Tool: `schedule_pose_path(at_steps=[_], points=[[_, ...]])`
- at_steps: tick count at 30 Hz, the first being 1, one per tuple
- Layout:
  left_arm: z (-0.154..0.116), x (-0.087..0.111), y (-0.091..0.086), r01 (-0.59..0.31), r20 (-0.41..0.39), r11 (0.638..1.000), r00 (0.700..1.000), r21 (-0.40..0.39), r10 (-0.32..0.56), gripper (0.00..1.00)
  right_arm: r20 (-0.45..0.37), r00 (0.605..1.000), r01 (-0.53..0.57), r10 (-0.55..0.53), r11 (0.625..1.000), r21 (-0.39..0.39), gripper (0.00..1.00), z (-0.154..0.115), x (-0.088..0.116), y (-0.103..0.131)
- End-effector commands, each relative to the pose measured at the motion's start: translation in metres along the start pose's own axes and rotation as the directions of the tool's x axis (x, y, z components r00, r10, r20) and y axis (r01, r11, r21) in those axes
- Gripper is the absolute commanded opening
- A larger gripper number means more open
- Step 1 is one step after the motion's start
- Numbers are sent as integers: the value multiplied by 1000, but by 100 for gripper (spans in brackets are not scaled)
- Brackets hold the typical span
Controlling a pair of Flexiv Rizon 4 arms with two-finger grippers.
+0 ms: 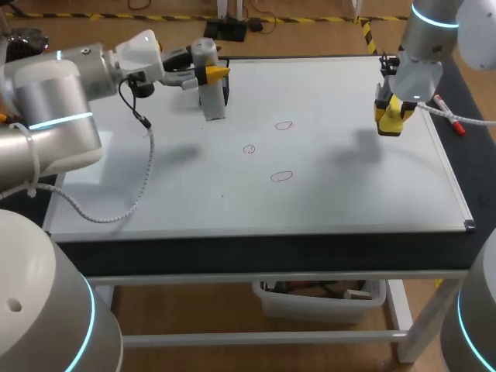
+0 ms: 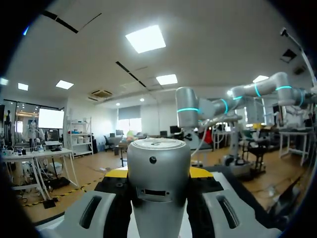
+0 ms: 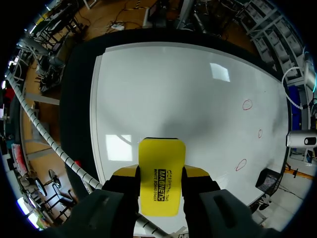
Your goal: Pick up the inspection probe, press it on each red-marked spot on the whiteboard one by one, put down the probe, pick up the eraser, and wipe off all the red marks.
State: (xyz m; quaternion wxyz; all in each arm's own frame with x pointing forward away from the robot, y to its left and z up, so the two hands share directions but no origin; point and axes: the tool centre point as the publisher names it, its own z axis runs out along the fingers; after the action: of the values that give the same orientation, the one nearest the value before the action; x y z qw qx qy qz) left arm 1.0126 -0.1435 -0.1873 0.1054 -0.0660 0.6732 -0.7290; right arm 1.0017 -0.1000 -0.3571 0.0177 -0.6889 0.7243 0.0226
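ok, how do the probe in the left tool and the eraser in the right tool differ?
The grey cylindrical inspection probe is round-bodied; the flat yellow rectangular eraser bears black print. The probe stands upright left of the whiteboard's centre; the eraser hangs near its right edge. Shared: each is clamped, by left tool and right tool, away from the red marks.

Left arm [image 1: 70,77] is holding level from the left side, left gripper [image 1: 209,74] clamping the upright probe [image 1: 211,105] on both sides, while right arm [image 1: 422,46] is hanging wrist-down, right gripper [image 1: 394,115] pinching the eraser [image 3: 159,173] between both fingers.
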Motion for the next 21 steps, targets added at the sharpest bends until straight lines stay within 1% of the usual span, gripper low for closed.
schedule_pose_path(at_steps=[1,7,14,21], points=[[17,-5,12,22,-63,1000,998,3,-21,0,-2,1000,2,-2,1000,1,0,-1,1,0],[32,-3,26,46,-105,999,993,15,-44,0,-2,1000,2,-2,1000,1,0,-1,1,0],[45,4,40,61,-125,998,990,15,-58,0,-2,1000,2,-2,1000,1,0,-1,1,0],[53,13,47,85,-165,996,983,-2,-84,0,-2,1000,2,-2,1000,1,0,-1,1,0]])
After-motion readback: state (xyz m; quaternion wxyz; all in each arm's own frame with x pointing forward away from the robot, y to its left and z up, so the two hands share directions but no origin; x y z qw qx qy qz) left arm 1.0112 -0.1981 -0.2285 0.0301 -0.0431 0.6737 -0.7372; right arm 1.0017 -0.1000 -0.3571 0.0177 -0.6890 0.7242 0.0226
